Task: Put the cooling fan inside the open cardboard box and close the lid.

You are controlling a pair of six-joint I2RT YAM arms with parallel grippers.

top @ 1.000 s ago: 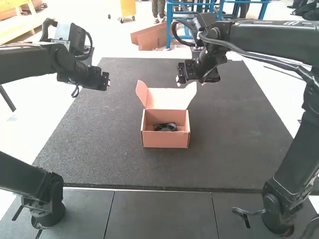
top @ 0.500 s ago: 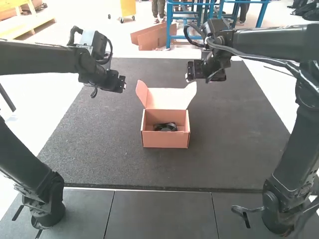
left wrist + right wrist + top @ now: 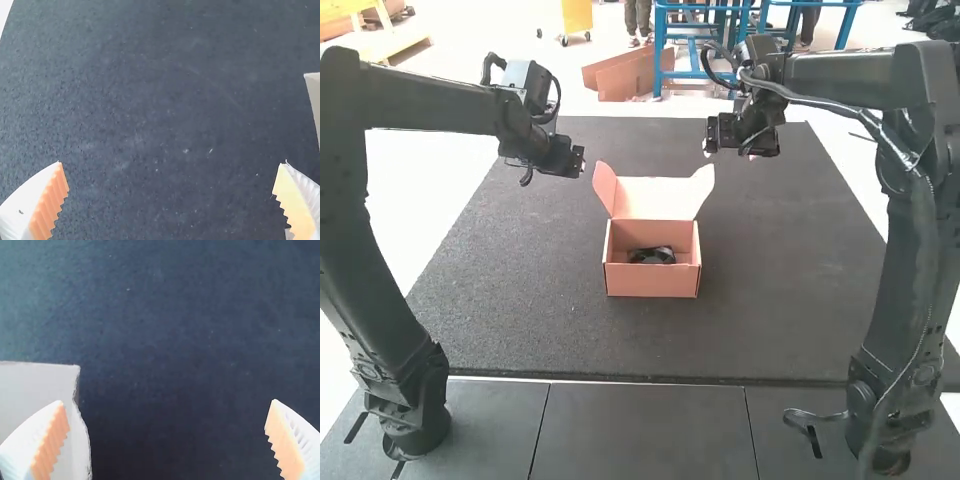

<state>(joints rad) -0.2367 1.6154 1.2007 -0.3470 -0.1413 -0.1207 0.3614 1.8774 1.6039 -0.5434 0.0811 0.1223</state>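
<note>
Cardboard box (image 3: 651, 275) mid-surface, cooling fan (image 3: 651, 255) already inside: first step done. Lid (image 3: 655, 195) upright, closing left. Left jaws, right jaws spread, empty, hover beside lid's upper corners.

My high camera sits up behind the left arm (image 3: 420, 100) and the right arm (image 3: 860, 75). It looks down over the black mat (image 3: 500, 290) and the box (image 3: 651, 268). Each wrist camera looks down at the mat from close up and catches an edge of a box flap.
</note>
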